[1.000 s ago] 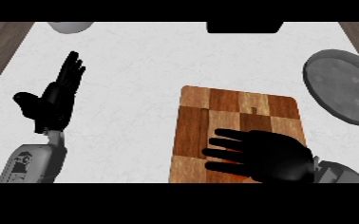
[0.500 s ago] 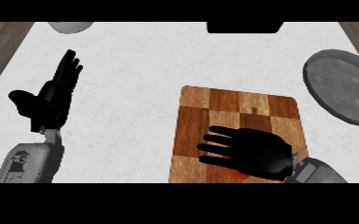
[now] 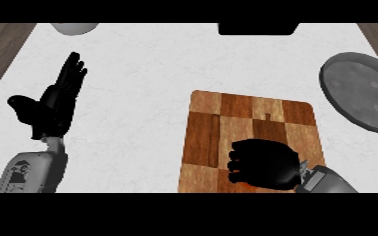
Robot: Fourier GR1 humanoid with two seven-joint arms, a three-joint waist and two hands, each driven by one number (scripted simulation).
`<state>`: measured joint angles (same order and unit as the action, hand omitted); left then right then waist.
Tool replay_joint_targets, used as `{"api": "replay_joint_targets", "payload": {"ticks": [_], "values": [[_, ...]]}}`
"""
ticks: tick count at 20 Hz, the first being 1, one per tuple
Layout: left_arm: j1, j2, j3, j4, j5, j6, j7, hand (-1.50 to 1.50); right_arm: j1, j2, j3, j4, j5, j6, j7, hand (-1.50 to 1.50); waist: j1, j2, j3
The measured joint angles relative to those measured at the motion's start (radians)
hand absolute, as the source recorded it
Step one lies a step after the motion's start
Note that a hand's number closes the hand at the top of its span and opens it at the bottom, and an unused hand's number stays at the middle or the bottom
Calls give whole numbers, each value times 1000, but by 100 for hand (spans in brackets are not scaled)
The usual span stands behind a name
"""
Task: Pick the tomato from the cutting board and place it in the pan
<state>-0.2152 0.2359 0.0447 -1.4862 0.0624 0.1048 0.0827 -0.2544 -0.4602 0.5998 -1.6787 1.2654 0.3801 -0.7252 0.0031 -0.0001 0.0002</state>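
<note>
We see our right hand (image 3: pixel 262 170) low on the rectangular checkered wooden cutting board (image 3: pixel 251 130), near the board's near edge, its black fingers curled tightly into a fist. A thin reddish sliver shows at the lower left of that fist, so the red tomato (image 3: pixel 235 182) appears to sit inside the grasp, almost wholly hidden. The board lies toward the counter's right side on the white marbled counter (image 3: pixel 148 80). The round dark grey pan (image 3: pixel 353 92) sits at the counter's right edge, apart from the board's far right corner. Our left hand (image 3: pixel 55 105) rests near the counter's left edge, fingers straight and pointing up, holding nothing.
</note>
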Motion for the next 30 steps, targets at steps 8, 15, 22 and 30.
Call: {"api": "replay_joint_targets", "payload": {"ticks": [8,15,22,30], "values": [[7,-2,32,17,-3,-30,-22,0,-4,39,-22,53,39,-69,-76,150,-1,-2,-1],[30,4,60,4,-5,-9,-10,0,138,151,-230,59,-28,5,213,150,-59,-13,-4],[47,8,69,-14,-6,-3,-7,0,253,329,-437,-125,-39,-18,613,150,-75,-18,-3],[25,-10,41,-12,-19,-9,2,0,263,441,-495,-492,-88,27,927,150,-31,-7,-1]]}}
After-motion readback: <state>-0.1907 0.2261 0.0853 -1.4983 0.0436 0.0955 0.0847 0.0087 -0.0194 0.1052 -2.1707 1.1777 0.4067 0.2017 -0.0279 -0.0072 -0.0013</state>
